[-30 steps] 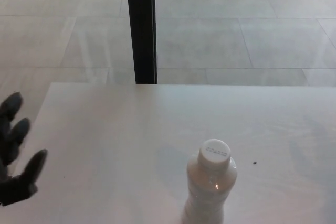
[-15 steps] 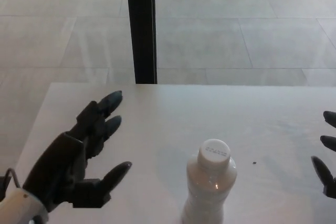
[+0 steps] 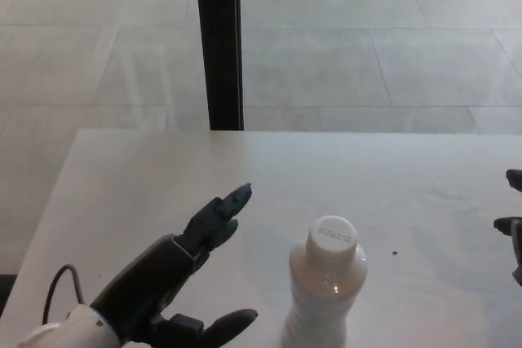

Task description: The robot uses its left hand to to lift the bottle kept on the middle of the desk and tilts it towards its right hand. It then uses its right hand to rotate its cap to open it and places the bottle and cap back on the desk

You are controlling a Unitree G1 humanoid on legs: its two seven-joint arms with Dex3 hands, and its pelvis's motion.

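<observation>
A white plastic bottle [image 3: 323, 295] with a white screw cap [image 3: 332, 238] stands upright on the white desk [image 3: 147, 177], near its front edge. My left hand [image 3: 175, 275] hovers just left of the bottle, open, fingers spread and pointing up-right, thumb low toward the bottle's base, not touching it. Only the black fingertips [image 3: 512, 226] of my right hand show at the far right edge, well away from the bottle; their spread cannot be judged.
A black vertical post [image 3: 218, 42] stands behind the desk's far edge against a pale tiled floor [image 3: 367, 46]. A tiny dark speck [image 3: 395, 253] lies on the desk right of the bottle.
My left hand has moved right and closer to the bottle, its fingers now reaching toward it. The right fingertips have slid slightly further out of the picture. The bottle has not moved.
</observation>
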